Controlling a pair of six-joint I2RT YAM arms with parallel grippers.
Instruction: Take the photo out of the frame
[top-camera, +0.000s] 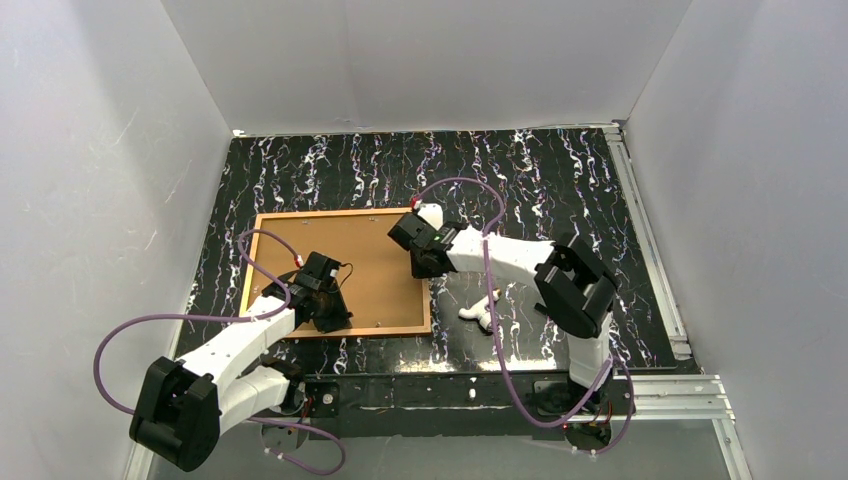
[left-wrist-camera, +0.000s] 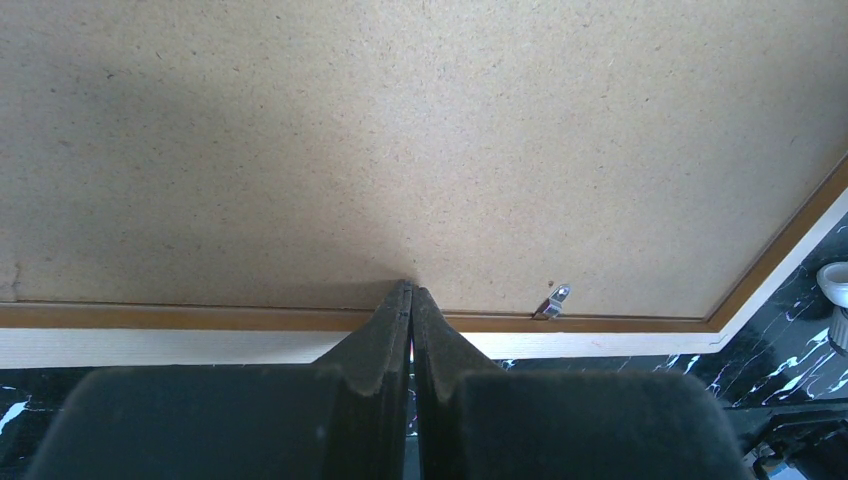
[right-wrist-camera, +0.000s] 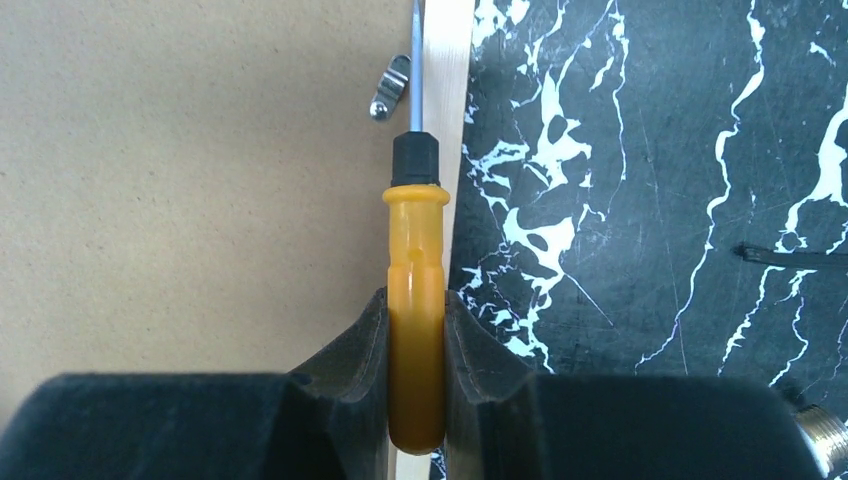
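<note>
Frame (top-camera: 370, 285): lying tan back up on the black marbled table (top-camera: 560, 180), centre-left of the top view.
Left gripper (left-wrist-camera: 410, 290): jaws pressed together, tips on the backing by its lower rail.
Right gripper (right-wrist-camera: 415, 305): clamped on a yellow-handled screwdriver (right-wrist-camera: 415, 230), its shaft beside a metal clip (right-wrist-camera: 389, 87).

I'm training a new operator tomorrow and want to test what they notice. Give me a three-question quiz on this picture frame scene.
1. True or false: the frame lies with its tan backing board facing up.
2. What does the right gripper hold?
A) a yellow-handled screwdriver
B) a photo
C) nothing
3. Fill in the blank: the left gripper has its fingers ____ (open or shut), with the tips at the near edge of the backing.

Key: 1 true; 2 A; 3 shut.
</note>
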